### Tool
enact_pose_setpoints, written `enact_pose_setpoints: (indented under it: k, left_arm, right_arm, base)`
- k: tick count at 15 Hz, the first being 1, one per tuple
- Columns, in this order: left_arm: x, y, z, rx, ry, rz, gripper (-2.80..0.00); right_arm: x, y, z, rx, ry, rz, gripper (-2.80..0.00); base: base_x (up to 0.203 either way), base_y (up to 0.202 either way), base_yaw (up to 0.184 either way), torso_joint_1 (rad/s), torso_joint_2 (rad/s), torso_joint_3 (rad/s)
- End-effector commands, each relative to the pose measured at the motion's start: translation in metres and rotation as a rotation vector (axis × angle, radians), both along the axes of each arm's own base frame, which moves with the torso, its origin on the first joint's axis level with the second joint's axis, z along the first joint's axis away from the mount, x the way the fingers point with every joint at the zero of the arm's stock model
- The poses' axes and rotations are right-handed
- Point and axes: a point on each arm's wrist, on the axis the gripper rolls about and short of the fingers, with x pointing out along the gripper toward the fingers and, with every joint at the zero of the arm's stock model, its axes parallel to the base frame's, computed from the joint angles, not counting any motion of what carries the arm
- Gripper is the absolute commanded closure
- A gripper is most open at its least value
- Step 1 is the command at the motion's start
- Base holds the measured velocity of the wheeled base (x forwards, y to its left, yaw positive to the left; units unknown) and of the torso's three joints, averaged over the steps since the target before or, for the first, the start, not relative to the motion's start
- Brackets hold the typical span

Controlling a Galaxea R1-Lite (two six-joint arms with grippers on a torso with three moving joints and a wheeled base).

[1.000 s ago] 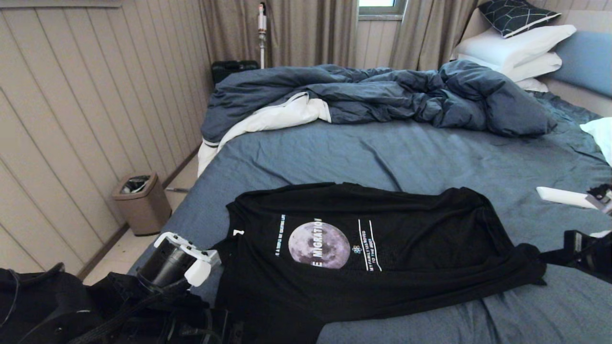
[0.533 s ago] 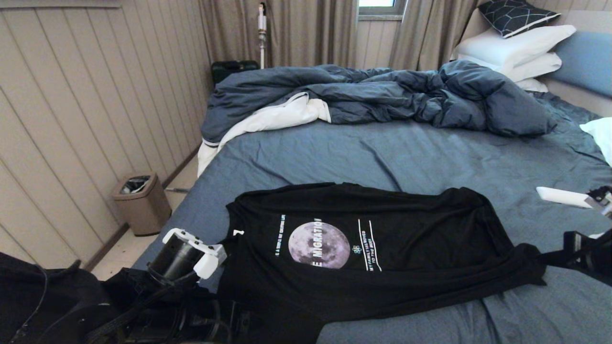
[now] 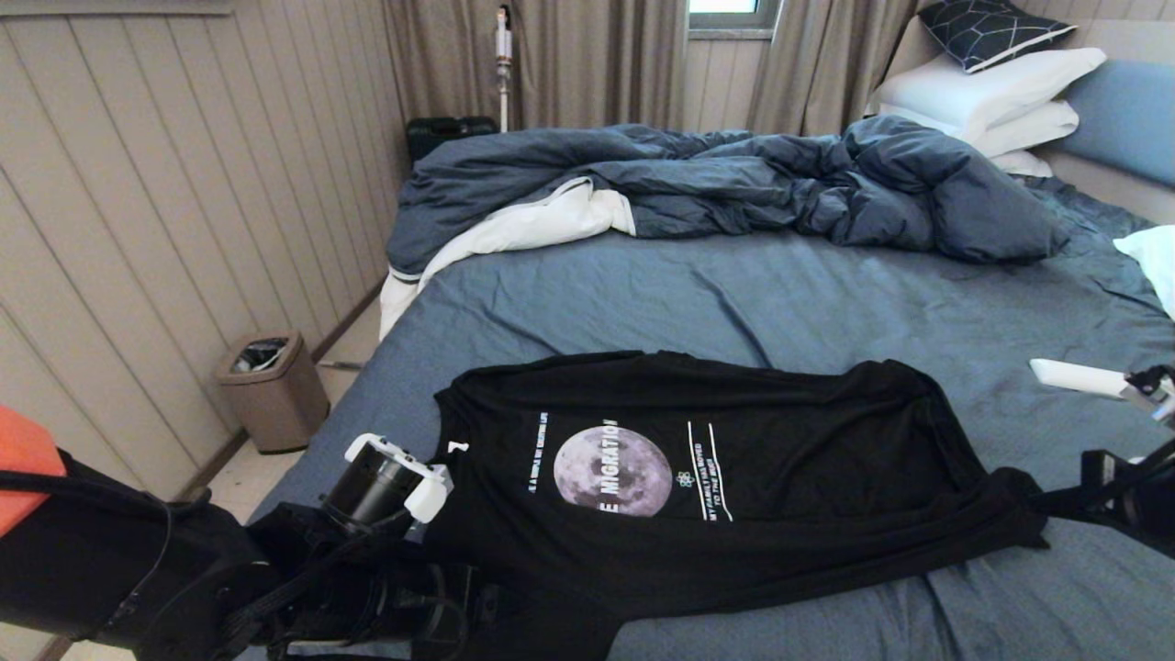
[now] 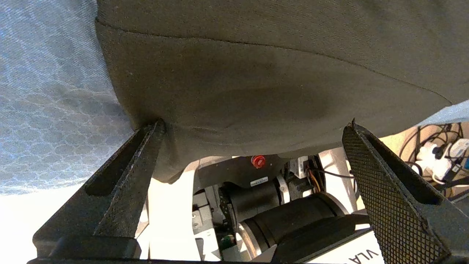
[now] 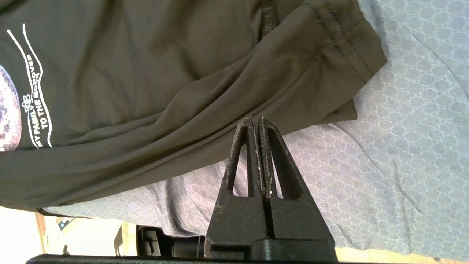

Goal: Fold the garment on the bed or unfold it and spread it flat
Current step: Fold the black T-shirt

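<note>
The left arm (image 3: 386,482) now sits farther up and to the right in the head view than a second ago, its white-capped wrist pushed in against the collar edge of the black garment (image 3: 780,459), close beside the small white neck tag (image 3: 456,447). The arm's dark body has lifted off the very lower left corner, and an orange patch (image 3: 23,464) on it now shows at the left edge, where none was visible before.
</note>
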Motion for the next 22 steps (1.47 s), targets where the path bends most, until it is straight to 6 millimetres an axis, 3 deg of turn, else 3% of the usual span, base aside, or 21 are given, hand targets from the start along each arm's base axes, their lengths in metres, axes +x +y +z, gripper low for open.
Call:
enact_pose_setpoints:
  k: [1, 5, 13, 14, 22]
  left_arm:
    - [0.001, 0.001, -0.004, 0.010, 0.014, 0.009, -2.80]
    - [0.009, 0.011, -0.005, 0.016, 0.013, 0.054, -2.80]
    - [0.013, 0.007, -0.005, 0.002, 0.004, 0.049, -2.80]
    - [0.013, 0.006, -0.005, 0.000, 0.002, 0.049, 0.00]
    - [0.004, 0.010, 0.010, -0.074, 0.012, 0.019, 0.00]
  right_arm:
    - [0.000, 0.000, -0.001, 0.005, 0.004, 0.002, 0.00]
    - [-0.002, -0.002, -0.002, 0.007, 0.004, -0.008, 0.00]
    - [-0.004, -0.007, 0.000, 0.013, -0.009, -0.020, 0.00]
    - [-0.004, -0.008, 0.000, 0.013, -0.007, -0.022, 0.00]
    - [0.002, -0.012, -0.006, -0.001, -0.019, -0.028, 0.00]
  base:
    - [0.000, 0.000, 0.000, 0.000, 0.00, 0.000]
    - [0.000, 0.000, 0.000, 0.000, 0.00, 0.000]
    - [0.000, 0.000, 0.000, 0.000, 0.00, 0.000]
    - [0.000, 0.000, 0.000, 0.000, 0.00, 0.000]
    - [0.000, 0.000, 0.000, 0.000, 0.00, 0.000]
